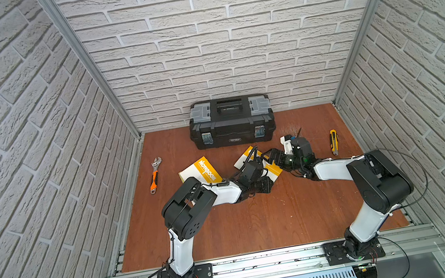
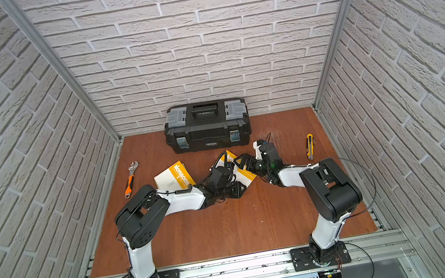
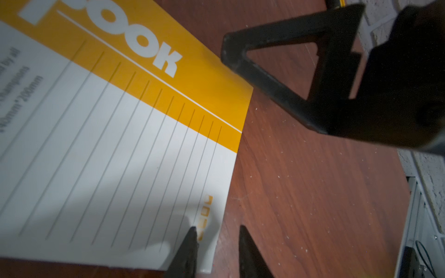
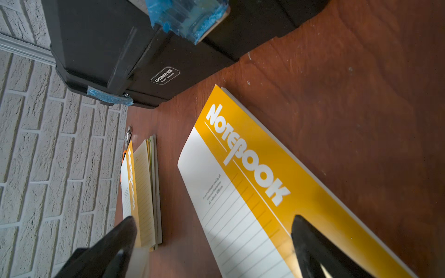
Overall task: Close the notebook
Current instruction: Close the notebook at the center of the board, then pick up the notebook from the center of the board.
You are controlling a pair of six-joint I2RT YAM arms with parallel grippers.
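Two yellow-and-white notebooks lie on the wooden table. The left notebook (image 1: 200,170) (image 4: 140,192) has its cover lifted, and lined pages show under it. The other notebook (image 1: 275,170) (image 4: 240,173) (image 3: 120,132) lies shut near the middle, under both wrists. My left gripper (image 3: 218,231) is at that shut notebook's near corner, slightly open. One of its fingertips (image 3: 192,234) is over the cover and the other is over bare table. My right gripper (image 4: 213,222) (image 1: 268,158) stands wide open low over the same cover, with nothing between its fingers.
A black toolbox (image 1: 231,121) stands against the back wall. An orange-handled wrench (image 1: 154,175) lies at the left and a yellow utility knife (image 1: 333,142) at the right. Brick walls close in three sides of the table (image 1: 261,225).
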